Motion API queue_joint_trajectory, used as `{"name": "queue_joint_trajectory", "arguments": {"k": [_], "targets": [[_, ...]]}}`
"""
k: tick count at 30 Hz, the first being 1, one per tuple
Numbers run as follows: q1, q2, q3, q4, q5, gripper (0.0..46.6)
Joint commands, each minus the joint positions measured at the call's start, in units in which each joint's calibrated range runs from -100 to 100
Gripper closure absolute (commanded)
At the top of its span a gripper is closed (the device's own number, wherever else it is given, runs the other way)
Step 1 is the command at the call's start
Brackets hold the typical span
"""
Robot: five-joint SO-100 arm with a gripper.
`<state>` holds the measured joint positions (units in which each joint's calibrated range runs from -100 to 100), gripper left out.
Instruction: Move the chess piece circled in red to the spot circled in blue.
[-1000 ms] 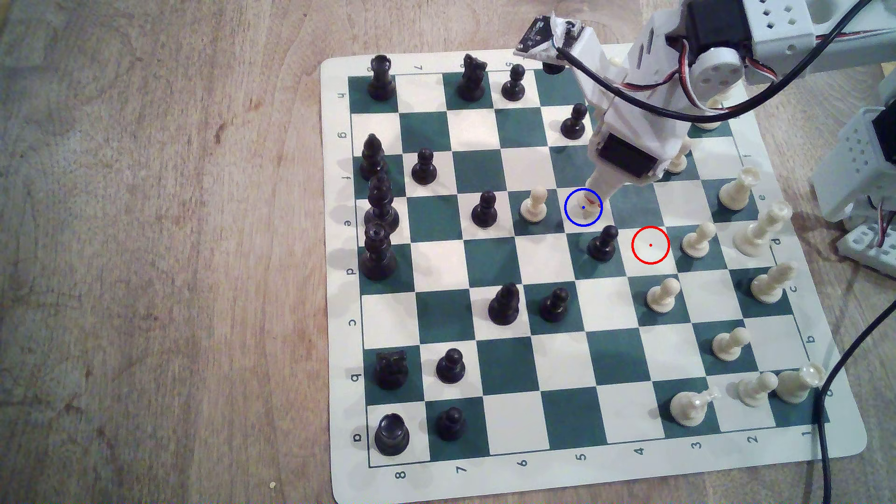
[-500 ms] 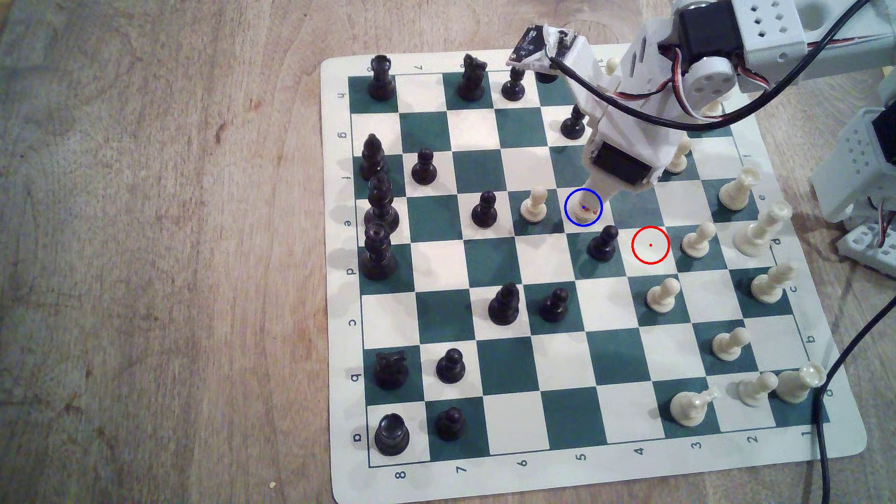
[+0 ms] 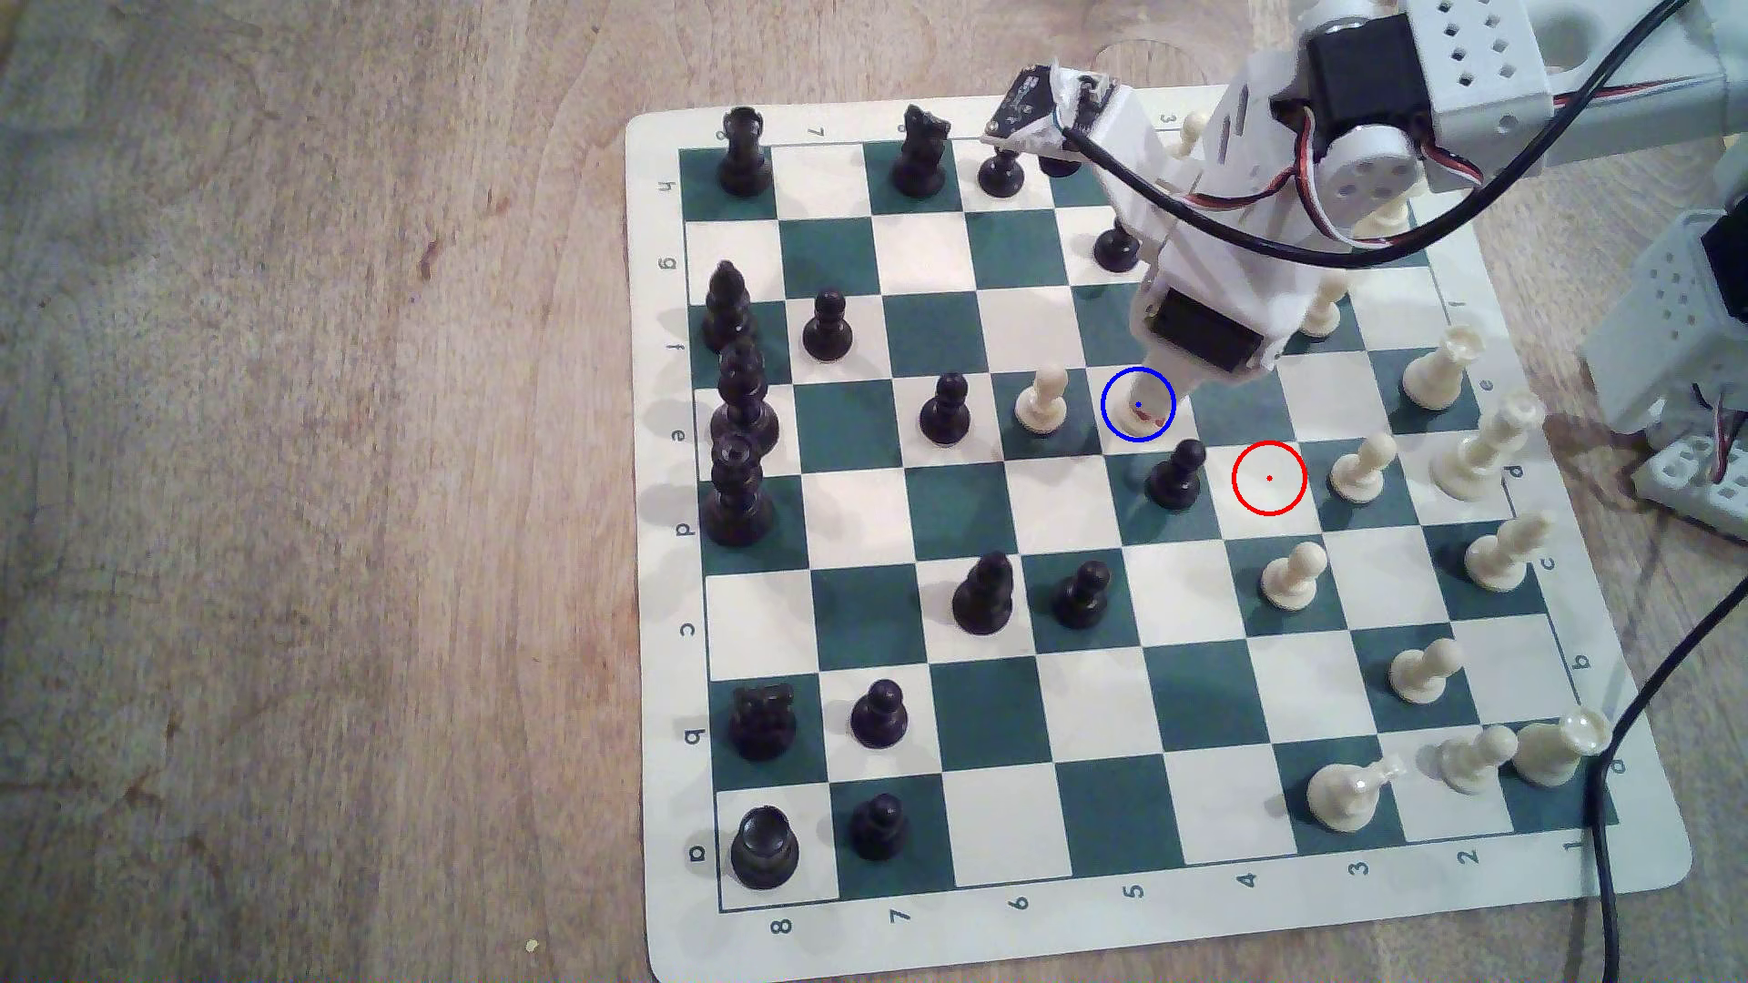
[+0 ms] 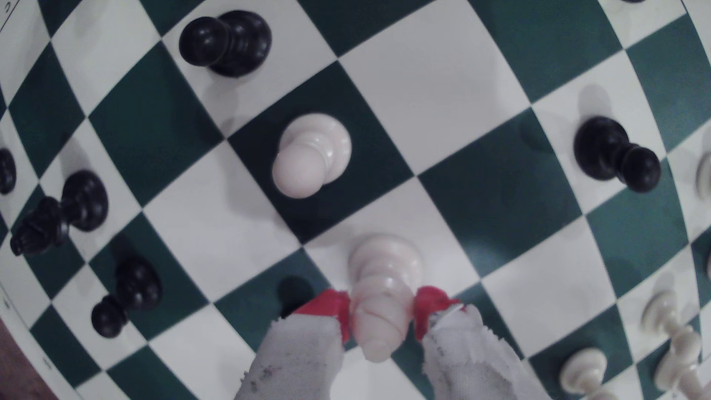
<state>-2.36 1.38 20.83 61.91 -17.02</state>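
Cream-white chess piece stands on the white square inside the blue ring, its base on the board. The gripper is clamped on its slim body, red fingertips on both sides. A cream pawn stands just to its left in the exterior view.

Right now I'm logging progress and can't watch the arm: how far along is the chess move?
Done: the red ring is bare, and the cream piece is at the blue-ringed square. In hand: the gripper has its red-tipped fingers against the piece's sides; its base looks at or near the white square. Left: let go and lift clear of the neighbouring cream pawn.
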Motion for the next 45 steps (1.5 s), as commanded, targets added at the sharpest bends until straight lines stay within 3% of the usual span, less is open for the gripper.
{"name": "queue_joint_trajectory", "arguments": {"k": [1, 9, 31, 40, 45], "targets": [[0.3, -0.3, -4.5, 1.6, 1.7, 43.2], [0.7, -1.7, -3.9, 1.9, 1.5, 34.8], [1.3, -10.6, -2.8, 4.8, 1.1, 28.9], [-1.2, -25.7, 2.5, 11.2, 1.4, 28.2], [-7.0, -42.6, 12.5, 17.0, 1.5, 28.0]]}}
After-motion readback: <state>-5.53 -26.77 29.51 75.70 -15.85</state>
